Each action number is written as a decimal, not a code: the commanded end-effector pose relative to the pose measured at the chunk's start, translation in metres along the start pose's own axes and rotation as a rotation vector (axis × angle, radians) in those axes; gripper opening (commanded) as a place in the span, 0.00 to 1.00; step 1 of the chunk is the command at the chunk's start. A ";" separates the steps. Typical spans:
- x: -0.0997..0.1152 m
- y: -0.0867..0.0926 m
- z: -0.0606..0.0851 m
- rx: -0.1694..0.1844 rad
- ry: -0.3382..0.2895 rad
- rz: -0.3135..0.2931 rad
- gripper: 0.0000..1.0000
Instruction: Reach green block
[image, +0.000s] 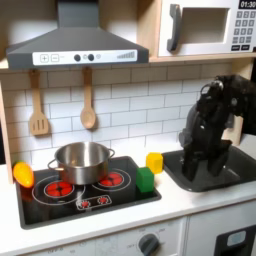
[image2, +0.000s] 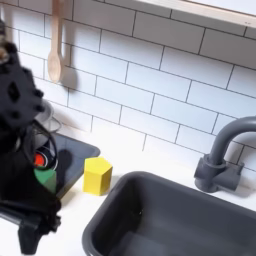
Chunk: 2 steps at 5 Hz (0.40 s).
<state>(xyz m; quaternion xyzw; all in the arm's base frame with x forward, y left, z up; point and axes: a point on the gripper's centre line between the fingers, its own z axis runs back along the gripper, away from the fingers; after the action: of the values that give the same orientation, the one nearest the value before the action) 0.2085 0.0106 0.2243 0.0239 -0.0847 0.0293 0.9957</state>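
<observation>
The step in hand is judged to be the approach: the gripper (image: 197, 172) hangs over the sink (image: 240, 172) at the first exterior view's right, well apart from the green block (image: 146, 181) and not touching it. Its fingers are spread, though the arm is dark and blurred in both exterior views. The green block sits on the near right corner of the stovetop (image: 60, 206), just in front of the yellow block (image: 155, 161). It is cube-like, so no long axis is evident; it stands upright and roughly square to the stovetop edge. The next move calls for travel toward the first exterior view's left, then descent. Farther back stands the steel pot (image: 82, 160).
</observation>
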 end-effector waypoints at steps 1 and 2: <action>0.033 0.008 -0.010 0.016 -0.018 0.044 1.00; 0.047 0.012 -0.014 0.018 -0.028 0.048 1.00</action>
<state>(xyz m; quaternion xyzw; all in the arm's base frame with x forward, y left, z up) 0.2549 0.0257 0.2187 0.0315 -0.0985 0.0523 0.9933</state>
